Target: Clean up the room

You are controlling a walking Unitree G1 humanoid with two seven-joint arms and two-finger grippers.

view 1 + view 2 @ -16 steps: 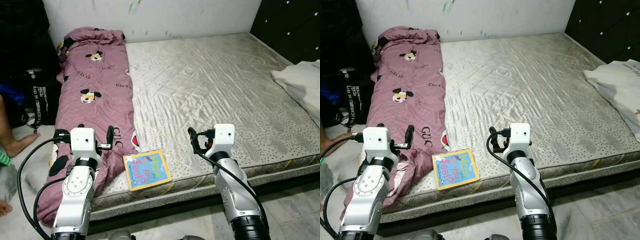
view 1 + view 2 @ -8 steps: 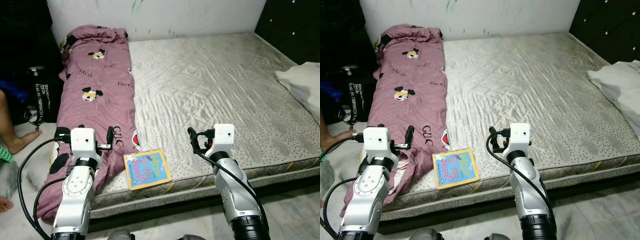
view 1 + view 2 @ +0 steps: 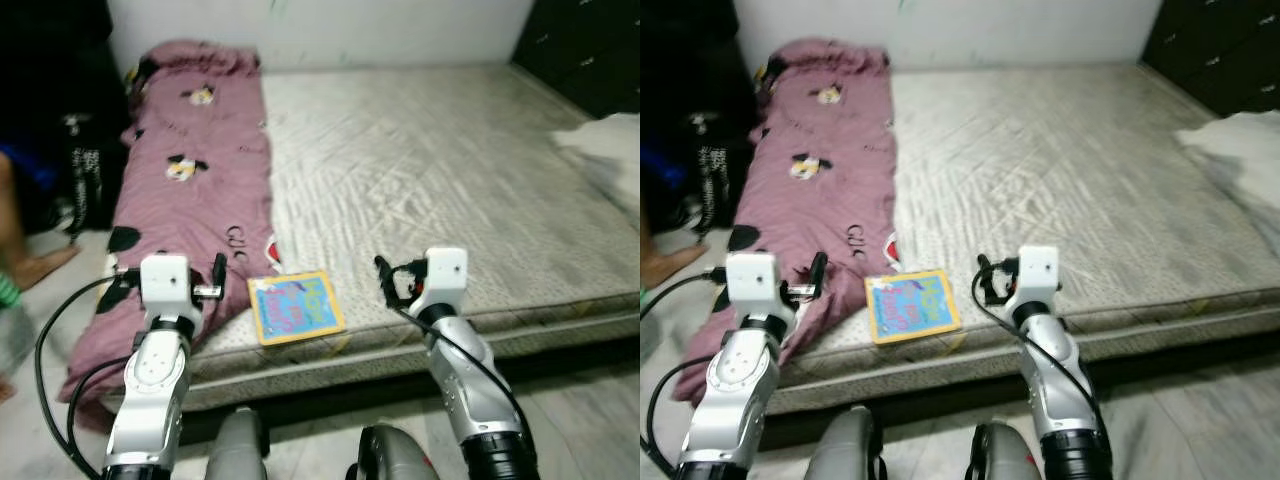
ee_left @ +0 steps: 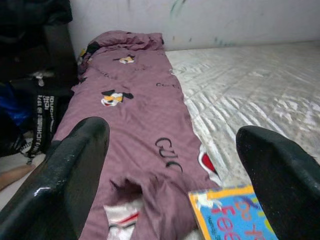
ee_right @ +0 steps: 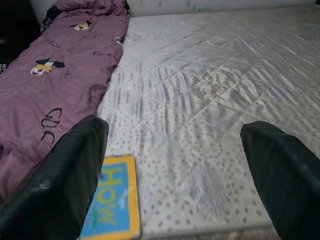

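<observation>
— Bedroom floor and a low mattress [image 3: 450, 190] fill your head view. What has changed since a second ago?

— Your whole picture has slid and gone blurry, so your camera has moved, not the things. The robot's two knees now poke in at the bottom edge, and more pale floor [image 3: 590, 400] shows before the bed. On the mattress nothing has shifted: the book [image 3: 295, 308] lies flat at the near edge where it lay before, just beside the purple blanket [image 3: 190, 200].

— Count things for me.

— One yellow-bordered picture book, one long purple blanket with cartoon prints down the left side of the mattress and spilling over its near corner, one white cloth [image 3: 605, 150] at the far right edge. One dark bag [image 3: 85, 170] stands on the floor to the left of the bed, and one person's bare foot [image 3: 35, 270] rests near it.

— And your two grippers?

— Your left gripper [image 3: 170, 290] hangs above the blanket's near end, to the left of the book; in its wrist view the two black fingers [image 4: 65, 175] stand wide apart with nothing between them. Your right gripper [image 3: 395, 280] hovers over the mattress edge to the right of the book — its fingers [image 5: 65, 175] are spread wide too, gripping nothing. The book sits between the two arms, touching neither.
</observation>
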